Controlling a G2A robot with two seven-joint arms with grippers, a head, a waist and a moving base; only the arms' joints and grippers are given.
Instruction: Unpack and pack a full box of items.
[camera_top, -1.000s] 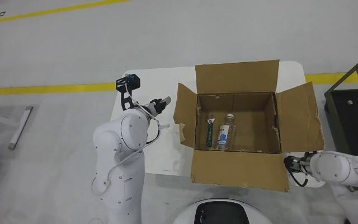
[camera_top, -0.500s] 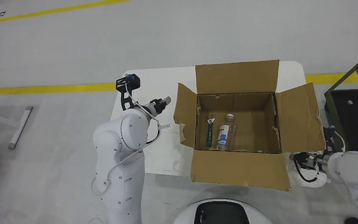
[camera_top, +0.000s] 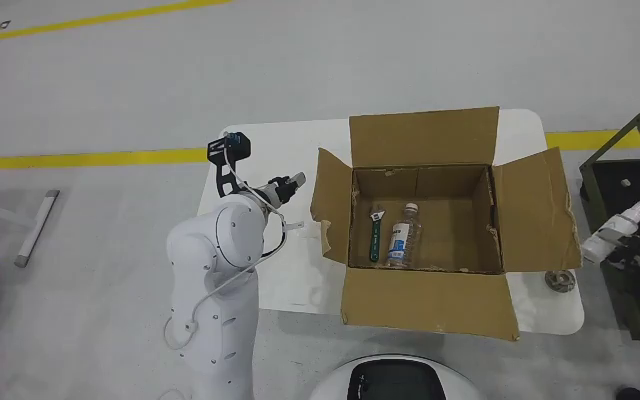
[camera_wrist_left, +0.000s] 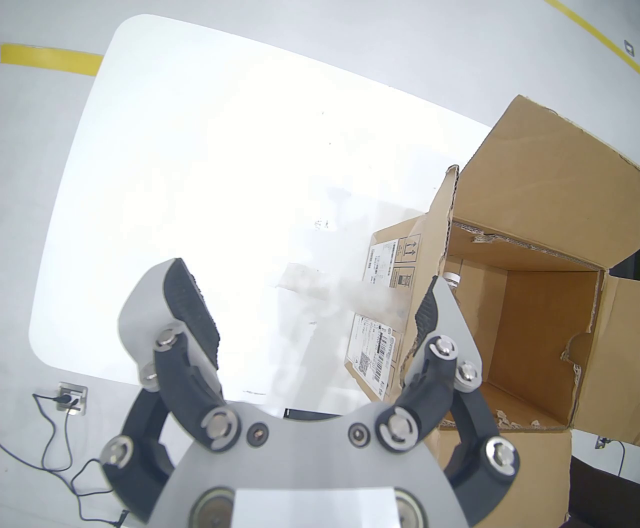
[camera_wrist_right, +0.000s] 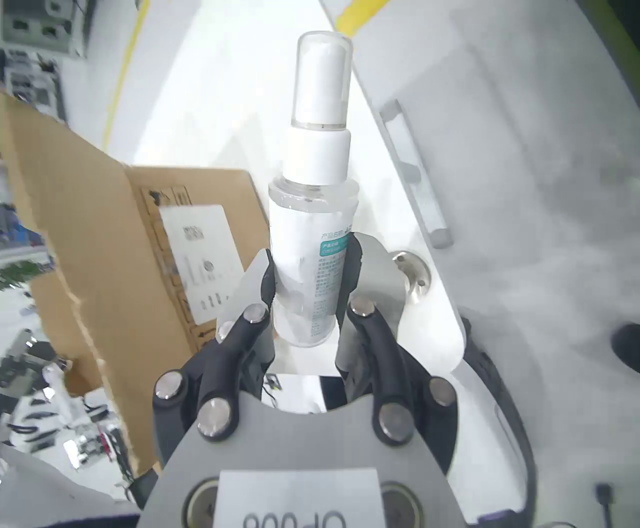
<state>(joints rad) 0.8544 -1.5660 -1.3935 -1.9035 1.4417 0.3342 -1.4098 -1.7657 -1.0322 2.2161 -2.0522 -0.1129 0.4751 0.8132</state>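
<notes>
Box (camera_top: 430, 300) stands open on the right half of the table (camera_top: 265, 150), its four flaps spread outward. A wrench (camera_top: 375, 235) and a clear bottle (camera_top: 401, 235) lie side by side on its floor, toward the left wall. The left arm is bent over the table's left part, and its claw (camera_wrist_left: 305, 280) points at the box's left flap, spread wide and empty. The right claw (camera_wrist_right: 310, 270), by the table's right edge, is clamped on a spray bottle (camera_wrist_right: 312, 220), whose cap points away from the wrist.
</notes>
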